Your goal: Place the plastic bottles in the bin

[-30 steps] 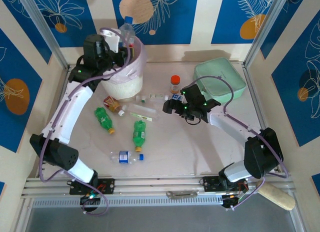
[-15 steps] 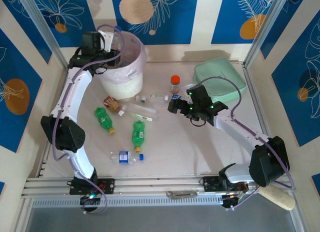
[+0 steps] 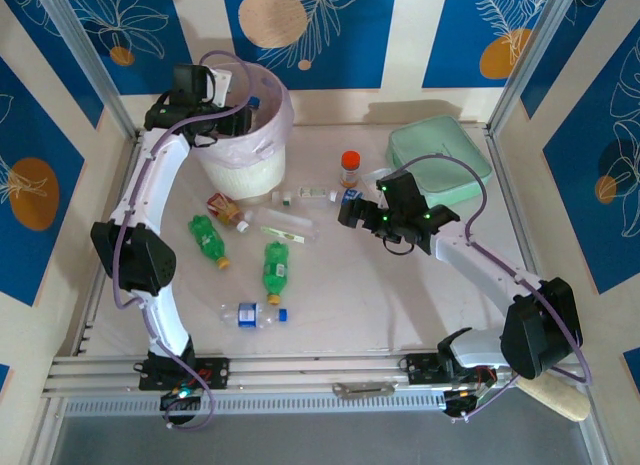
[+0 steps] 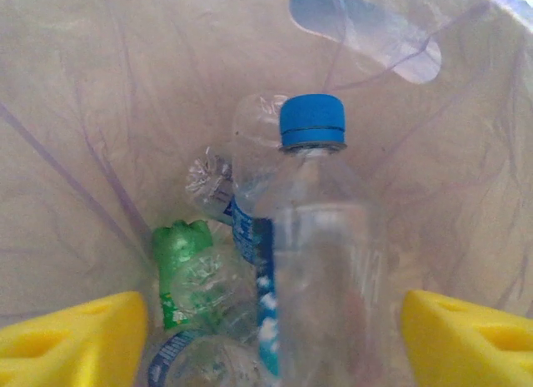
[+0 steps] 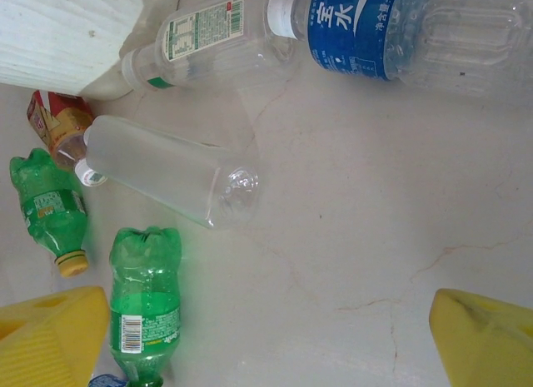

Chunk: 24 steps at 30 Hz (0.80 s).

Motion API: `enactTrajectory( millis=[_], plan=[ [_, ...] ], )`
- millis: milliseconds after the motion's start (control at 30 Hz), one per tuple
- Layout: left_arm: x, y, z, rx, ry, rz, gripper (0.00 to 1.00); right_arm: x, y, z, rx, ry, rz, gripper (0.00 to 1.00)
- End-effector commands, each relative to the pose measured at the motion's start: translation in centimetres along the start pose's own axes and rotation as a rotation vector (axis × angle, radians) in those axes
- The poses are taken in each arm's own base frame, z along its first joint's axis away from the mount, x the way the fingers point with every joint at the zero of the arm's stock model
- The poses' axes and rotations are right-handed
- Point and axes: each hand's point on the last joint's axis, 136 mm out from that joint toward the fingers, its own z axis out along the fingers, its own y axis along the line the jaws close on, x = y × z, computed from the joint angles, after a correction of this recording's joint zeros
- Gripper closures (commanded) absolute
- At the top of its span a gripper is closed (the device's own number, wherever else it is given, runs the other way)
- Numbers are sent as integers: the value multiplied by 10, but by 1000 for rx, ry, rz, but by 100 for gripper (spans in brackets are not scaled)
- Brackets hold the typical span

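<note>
Hovering in the bin [image 3: 245,163] at the table's [image 3: 400,305] far left corner, the left gripper [image 4: 271,314] stands spread, a blue-capped bottle [image 4: 321,237] loose between its fingers.
The right gripper [image 5: 266,304] is wide open over bare mid-table, with green bottles [image 5: 146,304] lying toward the left edge.

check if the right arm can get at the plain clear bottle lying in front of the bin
Probably yes. The right gripper hangs open just short of the clear bottle, with bare table between them. Nothing lies on the bottle; only its cap end sits close to a red-labelled bottle.
</note>
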Motion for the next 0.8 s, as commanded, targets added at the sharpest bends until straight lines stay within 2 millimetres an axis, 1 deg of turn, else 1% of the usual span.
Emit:
enactTrajectory(
  millis=[0,67,167,333,433,600,700,767],
  plan=[
    [-20,-2,-34,16,-67,-17,8,2,-6,-1,18,7,-3,1],
    [-25,-6,-46,29,-94,-24,0,0,-7,0,25,12,-14,1],
    [-28,-15,-67,69,-146,-53,0,-6,-7,0,46,11,-44,1],
    [-18,-35,-94,181,-256,-170,0,-22,-8,0,100,5,-161,1],
    [1,-49,-103,269,-295,-256,0,-34,-12,4,134,13,-266,1],
    [36,-72,-112,412,-350,-380,0,-44,-12,20,144,81,-424,1],
    [62,-81,-110,449,-315,-414,0,-51,-16,35,178,118,-500,1],
    [83,-90,-105,471,-279,-432,0,-57,-22,45,221,142,-550,1]
  ],
)
